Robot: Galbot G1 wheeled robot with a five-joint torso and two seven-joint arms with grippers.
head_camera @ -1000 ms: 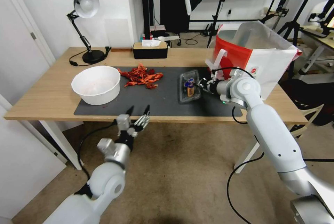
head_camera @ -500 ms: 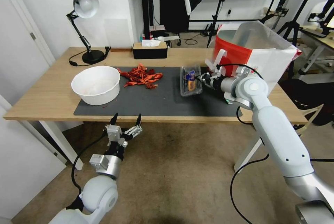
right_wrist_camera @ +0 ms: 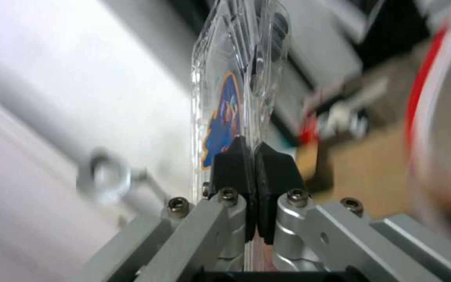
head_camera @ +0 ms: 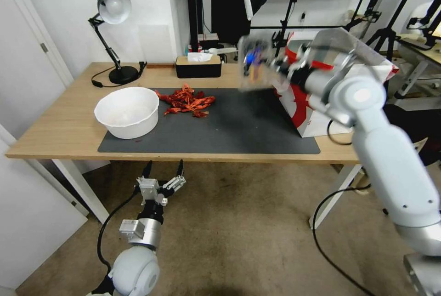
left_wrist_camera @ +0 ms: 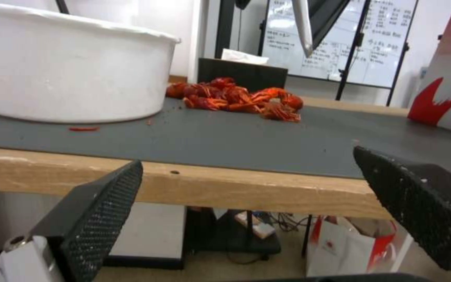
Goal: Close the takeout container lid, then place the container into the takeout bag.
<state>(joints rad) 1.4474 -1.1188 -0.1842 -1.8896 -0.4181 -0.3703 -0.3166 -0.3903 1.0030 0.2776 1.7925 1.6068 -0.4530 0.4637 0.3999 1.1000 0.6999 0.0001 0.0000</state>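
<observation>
The right pincer (head_camera: pixel 275 67) pinched the rim of the takeout container (head_camera: pixel 253 62), lid (right_wrist_camera: pixel 224 105) closed, aloft above the counter's (head_camera: pixel 59 126) far edge, just beside the takeout bag (head_camera: pixel 321 98). It should clear the bag's rim before lowering. The left pincer (head_camera: pixel 163 177) hung open below the counter's near edge.

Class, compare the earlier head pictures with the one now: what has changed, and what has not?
The right gripper, shut on the takeout container, lifted it off the mat up beside the takeout bag. The left gripper sank lower, open. The bowl stayed put.
</observation>
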